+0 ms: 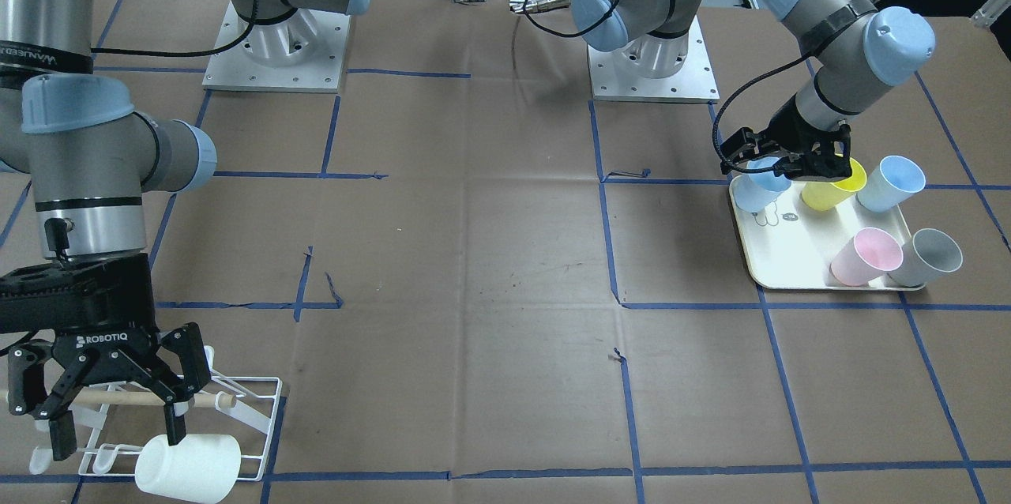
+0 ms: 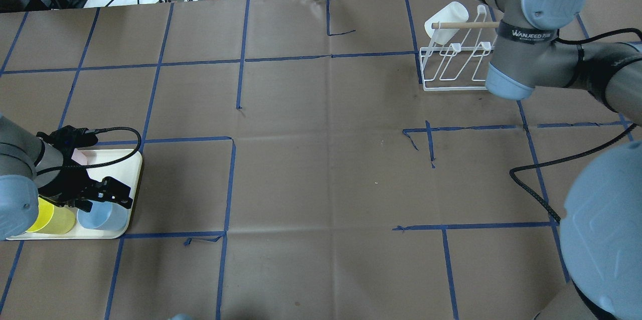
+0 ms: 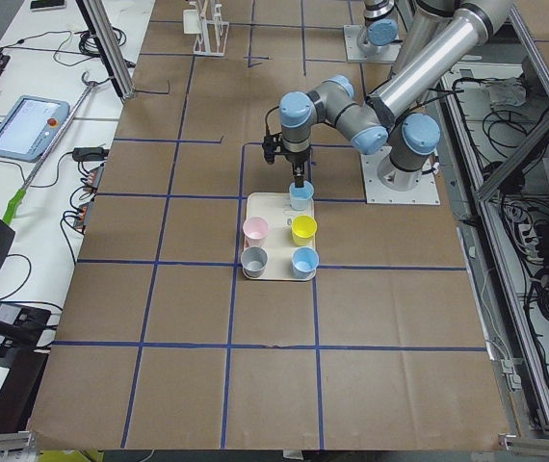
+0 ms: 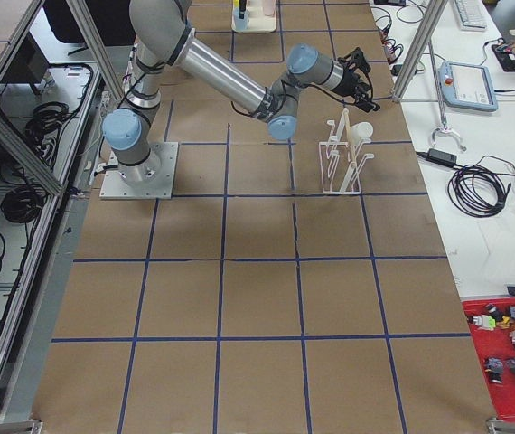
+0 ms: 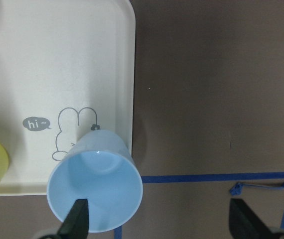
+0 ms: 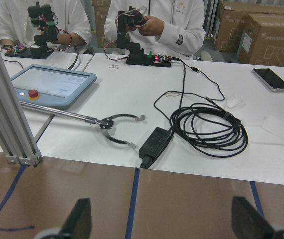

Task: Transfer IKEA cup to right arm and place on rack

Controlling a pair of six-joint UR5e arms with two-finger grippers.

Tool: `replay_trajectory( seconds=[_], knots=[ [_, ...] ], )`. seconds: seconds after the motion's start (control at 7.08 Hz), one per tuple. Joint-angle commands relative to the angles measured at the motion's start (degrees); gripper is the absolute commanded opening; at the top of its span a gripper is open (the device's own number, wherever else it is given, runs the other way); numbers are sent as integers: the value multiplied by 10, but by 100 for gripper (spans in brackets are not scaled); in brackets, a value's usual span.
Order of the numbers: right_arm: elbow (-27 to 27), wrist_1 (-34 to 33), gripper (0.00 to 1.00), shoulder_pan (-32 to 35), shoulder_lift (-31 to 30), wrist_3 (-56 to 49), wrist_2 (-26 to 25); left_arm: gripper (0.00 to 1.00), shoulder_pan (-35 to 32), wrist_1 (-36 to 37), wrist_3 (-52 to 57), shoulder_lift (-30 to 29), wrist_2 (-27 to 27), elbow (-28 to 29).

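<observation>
My left gripper (image 1: 778, 167) is open over a light-blue cup (image 1: 762, 188) that stands at the corner of a cream tray (image 1: 782, 267). In the left wrist view one fingertip (image 5: 77, 221) is over the cup's (image 5: 97, 189) mouth and the other is well outside it, over the table. My right gripper (image 1: 118, 429), marked ROBOTIQ, is open and empty just above the white wire rack (image 1: 253, 409) with its wooden dowel. A white cup (image 1: 189, 468) hangs on the rack next to that gripper. The right wrist view shows two spread fingertips (image 6: 79, 219) and the operators' table.
The tray also holds a yellow cup (image 1: 829, 192), another light-blue cup (image 1: 892, 182), a pink cup (image 1: 866, 255) and a grey cup (image 1: 928, 257). The brown paper table carries blue tape lines (image 2: 235, 179). The two arm bases (image 1: 276, 54) stand at the robot's edge.
</observation>
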Motion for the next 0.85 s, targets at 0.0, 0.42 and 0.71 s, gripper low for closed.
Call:
replay_trajectory(
  seconds=[0.0, 0.42, 0.71],
  knots=[
    [-1, 31, 100, 7, -43, 2, 4, 98, 0, 27, 1, -2, 6, -28],
    [-16, 88, 100, 68, -79, 111, 29, 50, 0, 36, 2, -2, 21, -22],
    [-9, 89, 100, 100, -91, 300, 60, 3, 0, 37, 1, -2, 43, -21]
  ],
)
